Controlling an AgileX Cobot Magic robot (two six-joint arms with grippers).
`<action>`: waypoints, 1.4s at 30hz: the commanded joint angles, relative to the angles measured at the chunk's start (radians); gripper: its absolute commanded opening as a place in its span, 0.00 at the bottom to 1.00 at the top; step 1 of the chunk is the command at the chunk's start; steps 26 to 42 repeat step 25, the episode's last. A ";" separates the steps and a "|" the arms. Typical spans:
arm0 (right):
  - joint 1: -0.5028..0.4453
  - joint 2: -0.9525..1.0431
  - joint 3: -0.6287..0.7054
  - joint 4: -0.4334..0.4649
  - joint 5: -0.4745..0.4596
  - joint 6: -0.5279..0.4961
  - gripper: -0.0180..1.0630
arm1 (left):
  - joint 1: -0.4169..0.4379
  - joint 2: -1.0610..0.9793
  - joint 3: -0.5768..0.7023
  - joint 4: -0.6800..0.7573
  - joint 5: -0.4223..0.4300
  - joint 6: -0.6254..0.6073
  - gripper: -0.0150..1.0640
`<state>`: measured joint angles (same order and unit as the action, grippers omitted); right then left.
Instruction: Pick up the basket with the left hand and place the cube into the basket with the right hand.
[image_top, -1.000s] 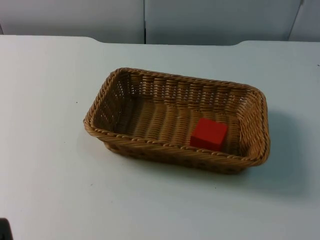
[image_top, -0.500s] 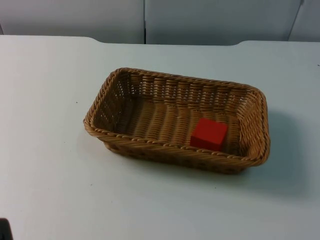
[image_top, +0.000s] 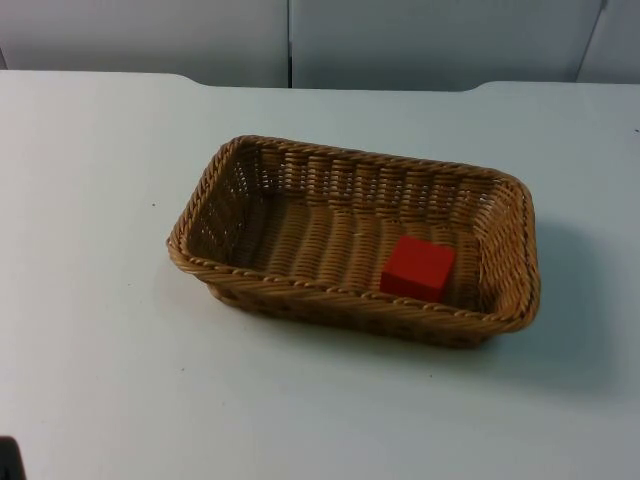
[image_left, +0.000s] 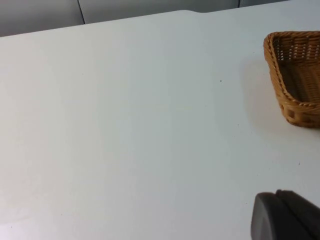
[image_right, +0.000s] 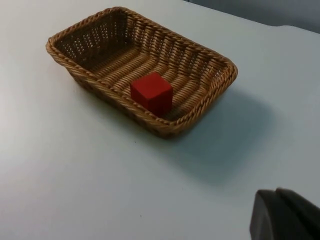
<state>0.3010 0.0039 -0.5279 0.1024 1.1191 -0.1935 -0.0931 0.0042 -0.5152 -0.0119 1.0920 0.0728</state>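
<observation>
No readable text, labels, brands or nos. anywhere: basket (image_top: 352, 300) is plain wicker, cube (image_top: 417, 268) inside it plain red, worktop (image_top: 100, 350) unmarked.

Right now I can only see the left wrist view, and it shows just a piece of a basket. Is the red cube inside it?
Observer: Yes. The red cube lies on the floor of the basket.
Operator: Is it in the middle?
Observer: No. In the top view it sits towards the basket's right end, close to the near wall.
Operator: Is a tool holding the basket?
Observer: No. The basket rests on the white table and nothing grips its rim. The left tool and the right tool both hang over bare table, apart from the basket.
</observation>
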 joint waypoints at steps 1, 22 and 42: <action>-0.002 -0.004 0.017 -0.010 -0.033 0.041 0.02 | 0.002 -0.004 0.003 -0.003 -0.014 -0.001 0.01; -0.316 -0.004 0.017 -0.017 -0.036 0.064 0.02 | 0.002 -0.004 0.003 -0.003 -0.014 -0.001 0.01; -0.388 -0.004 0.017 -0.017 -0.036 0.064 0.02 | 0.002 -0.004 0.003 -0.003 -0.014 -0.001 0.01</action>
